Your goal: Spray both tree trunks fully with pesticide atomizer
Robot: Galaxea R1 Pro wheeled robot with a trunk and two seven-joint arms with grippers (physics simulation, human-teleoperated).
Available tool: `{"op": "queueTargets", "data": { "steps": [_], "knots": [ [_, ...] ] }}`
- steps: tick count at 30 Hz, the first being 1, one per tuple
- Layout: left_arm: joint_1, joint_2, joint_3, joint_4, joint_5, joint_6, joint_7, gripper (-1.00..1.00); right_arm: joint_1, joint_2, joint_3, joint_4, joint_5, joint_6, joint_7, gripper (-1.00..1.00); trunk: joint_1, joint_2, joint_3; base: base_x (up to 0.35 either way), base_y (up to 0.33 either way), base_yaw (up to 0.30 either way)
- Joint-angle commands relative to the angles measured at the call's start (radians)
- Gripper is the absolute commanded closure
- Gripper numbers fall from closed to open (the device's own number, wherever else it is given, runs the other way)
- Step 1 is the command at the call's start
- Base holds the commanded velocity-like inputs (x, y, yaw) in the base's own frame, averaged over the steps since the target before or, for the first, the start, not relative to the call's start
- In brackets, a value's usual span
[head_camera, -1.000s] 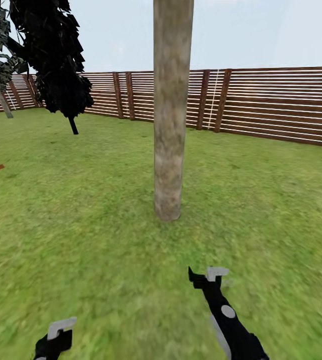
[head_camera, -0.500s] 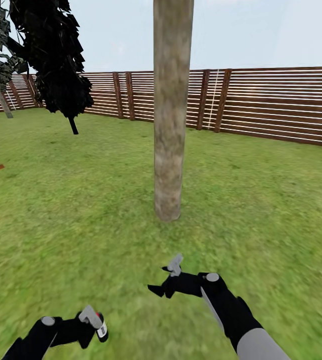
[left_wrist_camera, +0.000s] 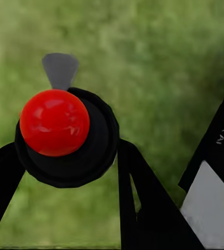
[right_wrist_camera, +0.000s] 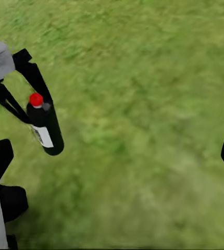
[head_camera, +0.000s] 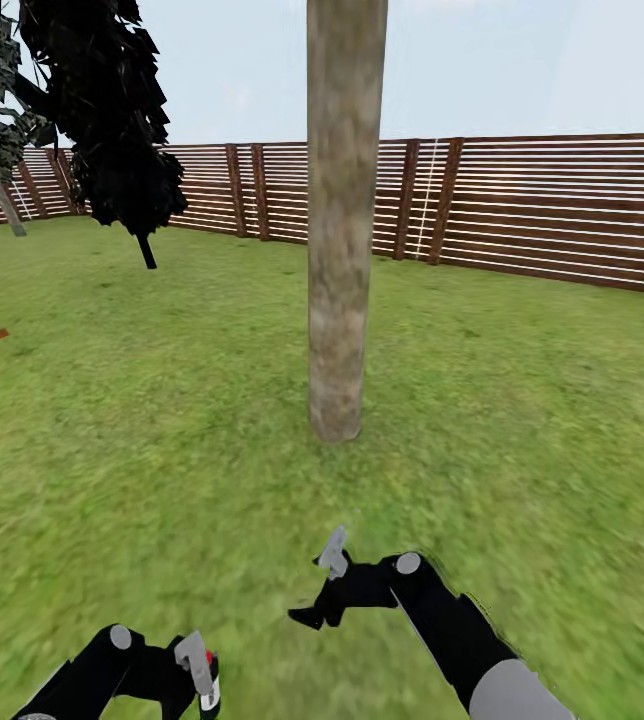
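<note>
I've got the atomizer (right_wrist_camera: 45,126) clamped in my left gripper (head_camera: 200,675), low at my left over the grass (head_camera: 162,480). In the left wrist view its red spot (left_wrist_camera: 54,122) faces the camera, with the black fingers (left_wrist_camera: 138,192) on either side of the bottle. My right gripper (head_camera: 324,590) hangs spread apart and empty, near the middle. The trunk (head_camera: 342,220) stands straight ahead, fence (head_camera: 542,210) behind it.

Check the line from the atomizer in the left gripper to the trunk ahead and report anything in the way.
Nothing visible blocks it. The left gripper holds the pesticide atomizer low over the lawn, and open grass runs from there to the tree trunk. The right gripper hangs beside that line, empty.
</note>
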Motion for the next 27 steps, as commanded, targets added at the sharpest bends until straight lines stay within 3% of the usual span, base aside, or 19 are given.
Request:
{"op": "queueTargets", "data": {
  "steps": [1, 2, 5, 11, 17, 27],
  "knots": [
    [0.000, -0.002, 0.000, -0.010, -0.025, -0.001, -0.001, 1.00, 0.000, 0.000, 0.032, 0.000, 0.003, 0.000, 0.008, -1.00, 0.000, 0.000, 0.000, 0.000, 0.000, 0.000],
    [0.000, -0.004, 0.000, -0.018, -0.045, -0.002, -0.001, 1.00, 0.000, 0.001, 0.051, 0.000, 0.004, 0.000, 0.012, -1.00, 0.000, 0.000, 0.000, 0.000, 0.000, 0.000],
    [0.000, -0.005, 0.000, -0.024, -0.057, -0.003, -0.002, 1.00, 0.000, 0.001, 0.064, 0.000, 0.005, 0.000, 0.015, -1.00, 0.000, 0.000, 0.000, 0.000, 0.000, 0.000],
    [0.000, -0.012, -0.001, -0.026, -0.059, -0.027, -0.002, 1.00, 0.000, 0.001, 0.066, -0.001, 0.006, 0.000, 0.018, -1.00, 0.000, 0.000, 0.000, 0.000, 0.000, 0.000],
    [0.000, -0.012, -0.058, -0.026, -0.059, -0.031, -0.002, 1.00, 0.000, 0.001, 0.067, 0.000, 0.005, 0.000, 0.018, -1.00, 0.000, 0.000, 0.000, 0.000, 0.000, 0.000],
    [-0.001, -0.012, -0.061, -0.027, -0.058, -0.032, -0.002, 1.00, 0.000, 0.001, 0.067, 0.000, 0.006, 0.000, 0.018, -1.00, 0.000, 0.000, 0.000, 0.000, 0.000, 0.000]
  ]
}}
